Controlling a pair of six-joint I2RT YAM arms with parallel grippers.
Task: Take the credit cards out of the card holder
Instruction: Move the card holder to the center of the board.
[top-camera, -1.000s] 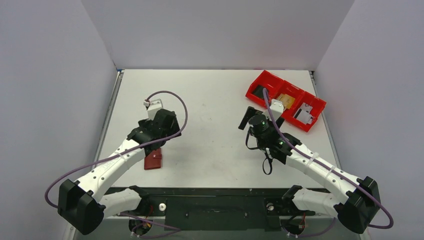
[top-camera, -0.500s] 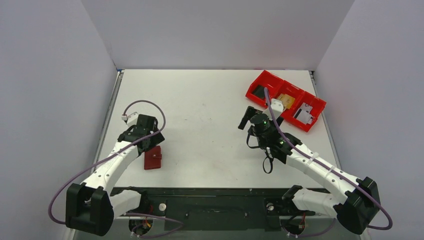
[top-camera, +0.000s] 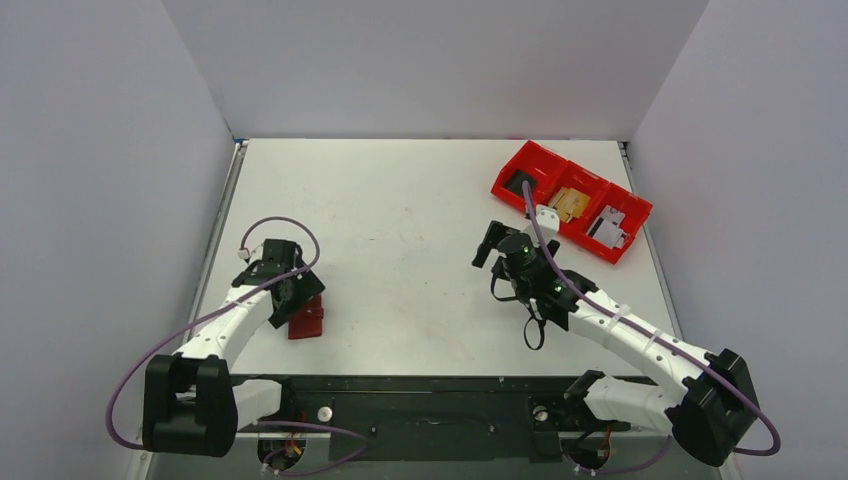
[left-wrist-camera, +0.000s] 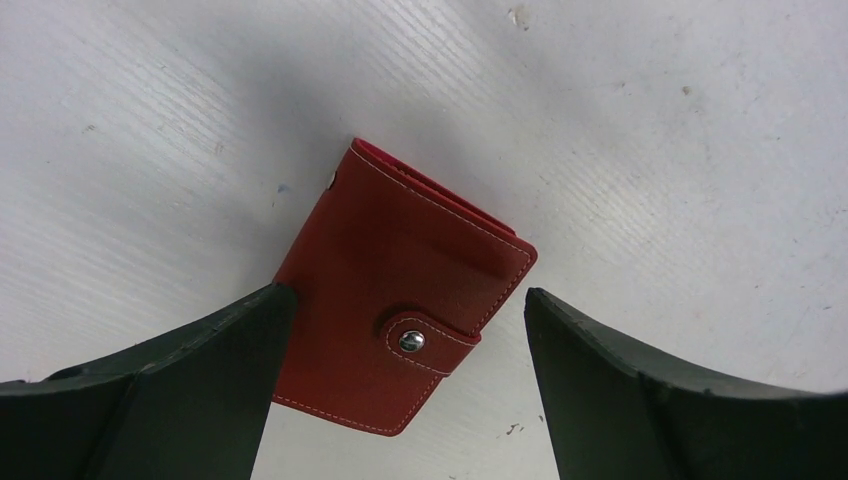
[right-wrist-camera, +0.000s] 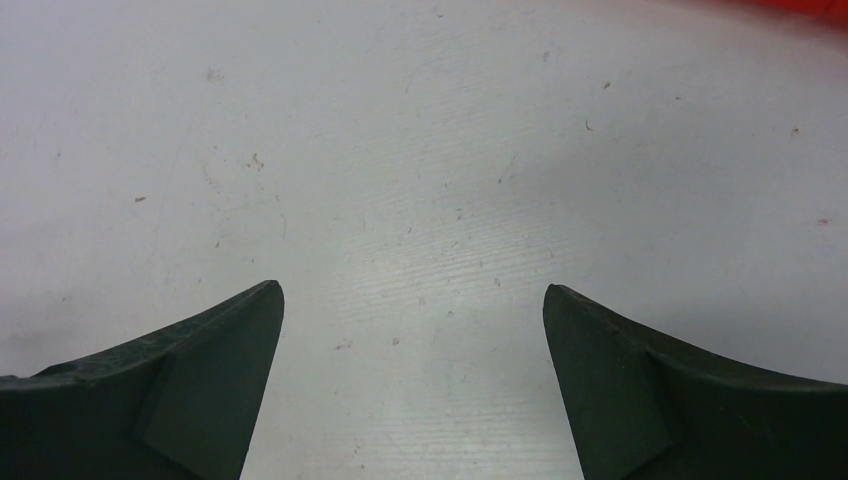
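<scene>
The card holder (top-camera: 307, 320) is a dark red wallet lying flat on the table near the front left. It is closed, its strap snapped with a silver stud (left-wrist-camera: 411, 341). In the left wrist view the card holder (left-wrist-camera: 400, 300) lies between my open fingers. My left gripper (top-camera: 300, 298) hovers over it, open and empty, with its jaws on either side. My right gripper (top-camera: 487, 243) is open and empty over bare table at centre right, and the right wrist view shows only table between its fingers (right-wrist-camera: 210, 370). The credit cards are hidden.
A bright red three-compartment bin (top-camera: 570, 200) with small items stands at the back right, just beyond my right gripper. White walls enclose the table on three sides. The table edge (top-camera: 222, 230) runs along the left, near my left arm.
My left arm has swung toward the front and left, then lowered its gripper onto the card holder. My right gripper has shifted slightly left. The card holder has not moved.
</scene>
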